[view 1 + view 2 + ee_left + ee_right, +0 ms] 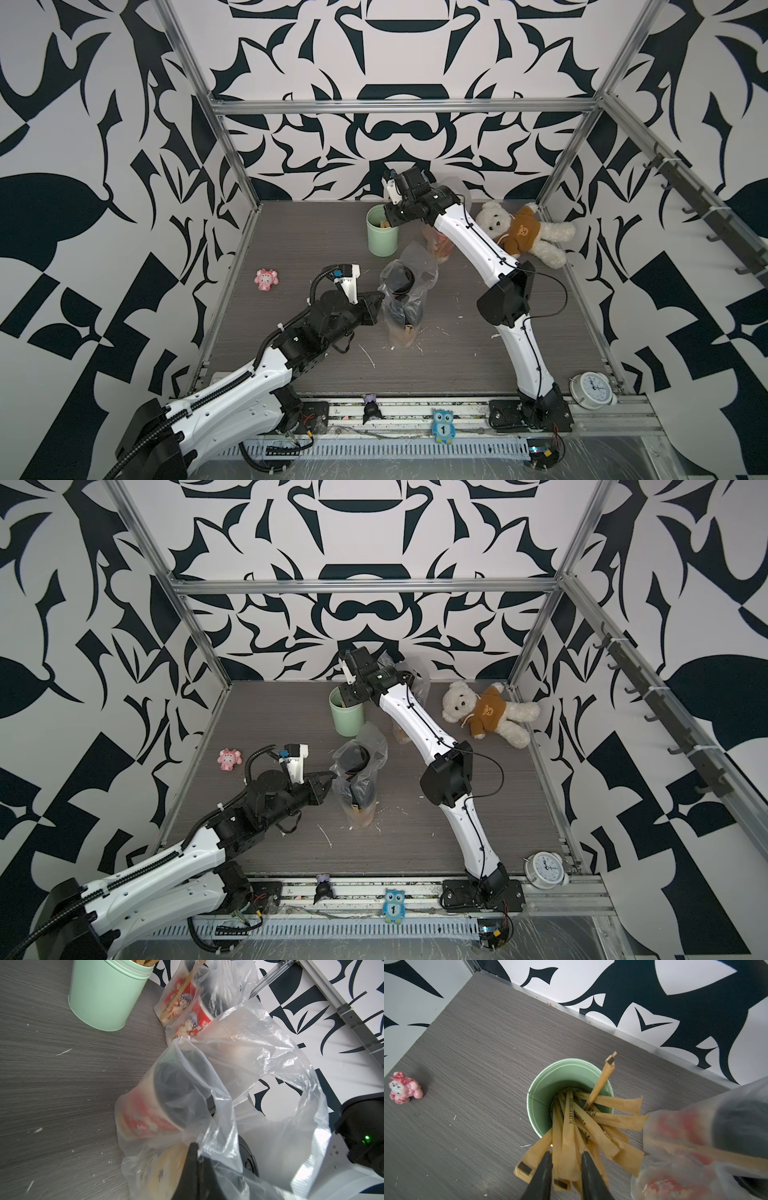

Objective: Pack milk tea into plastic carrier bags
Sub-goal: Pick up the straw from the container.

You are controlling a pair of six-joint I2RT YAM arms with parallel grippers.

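Two clear plastic carrier bags stand mid-table. The near bag holds a red milk tea cup with a black lid and a cream one beside it. My left gripper is shut on this bag's edge. The far bag, partly behind my right arm, holds two red cups. My right gripper hangs over the mint-green cup. Its fingers are apart, with paper-wrapped sticks between them.
A white teddy bear lies at the back right. A pink toy sits at the left. An alarm clock stands at the front right corner, and an owl tag is on the front rail. Metal frame posts ring the table.
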